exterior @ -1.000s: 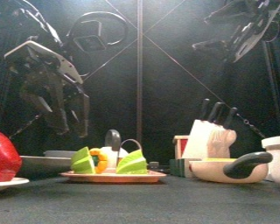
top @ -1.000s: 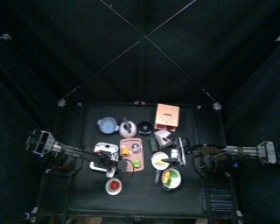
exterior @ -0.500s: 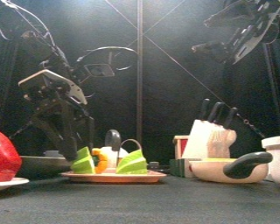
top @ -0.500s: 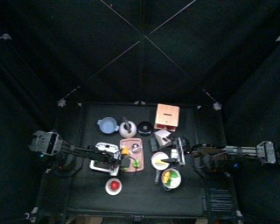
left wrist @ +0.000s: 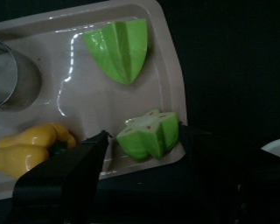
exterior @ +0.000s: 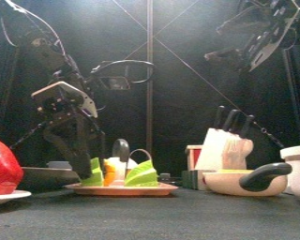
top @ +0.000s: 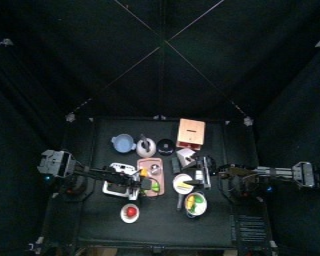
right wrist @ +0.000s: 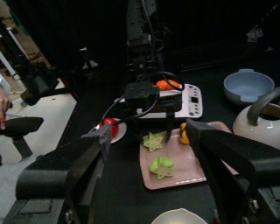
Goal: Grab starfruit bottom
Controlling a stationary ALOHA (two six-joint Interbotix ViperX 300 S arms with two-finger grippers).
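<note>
Starfruit (left wrist: 150, 134) sits at the tray (left wrist: 166, 61) edge between the wide-open, empty left gripper (left wrist: 145, 162).

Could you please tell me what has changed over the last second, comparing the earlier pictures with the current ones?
The left gripper has come down toward the pink tray; its open jaws now straddle the smaller green starfruit piece, not yet closed on it. The larger green starfruit piece, the yellow pepper and the raised right gripper stayed as they were.

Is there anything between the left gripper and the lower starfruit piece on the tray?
No. In the left wrist view, the left gripper frames the starfruit piece, with bare tray between.
</note>
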